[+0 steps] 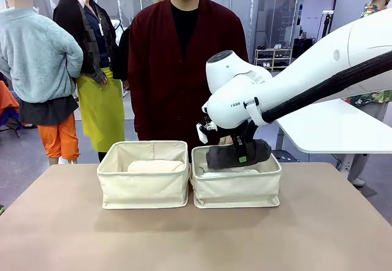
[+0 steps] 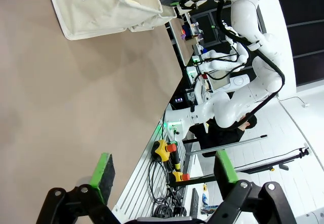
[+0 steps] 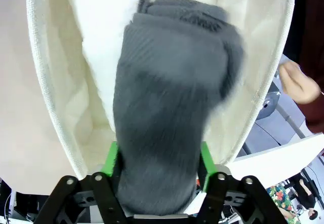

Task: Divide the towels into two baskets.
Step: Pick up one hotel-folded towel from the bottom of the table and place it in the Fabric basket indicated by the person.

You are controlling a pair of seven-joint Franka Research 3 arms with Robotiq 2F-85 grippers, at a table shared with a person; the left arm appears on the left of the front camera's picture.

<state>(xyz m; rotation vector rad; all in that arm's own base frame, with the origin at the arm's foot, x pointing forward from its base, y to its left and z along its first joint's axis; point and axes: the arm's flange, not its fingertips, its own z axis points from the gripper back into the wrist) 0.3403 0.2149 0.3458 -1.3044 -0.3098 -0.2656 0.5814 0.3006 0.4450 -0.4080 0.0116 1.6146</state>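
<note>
- Your right gripper [image 1: 240, 150] is clamped on the grey towel [image 1: 237, 153], holding it at the rim of the right basket [image 1: 236, 188], over a white towel [image 3: 104, 41] inside.
- The left basket [image 1: 144, 188] holds a cream towel [image 1: 154, 166].
- Your left gripper [image 2: 161, 171] hangs above the table [image 2: 61, 107], fingers apart, empty.

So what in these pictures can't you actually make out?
- Front view: how many towels lie in the left cream canvas basket; its wall hides all but a pale cloth top.
- Right wrist view: what lies under the dark grey rolled towel held by the right hand; a white cloth peeks out.
- Left wrist view: the basket is cut off by the top edge.
</note>
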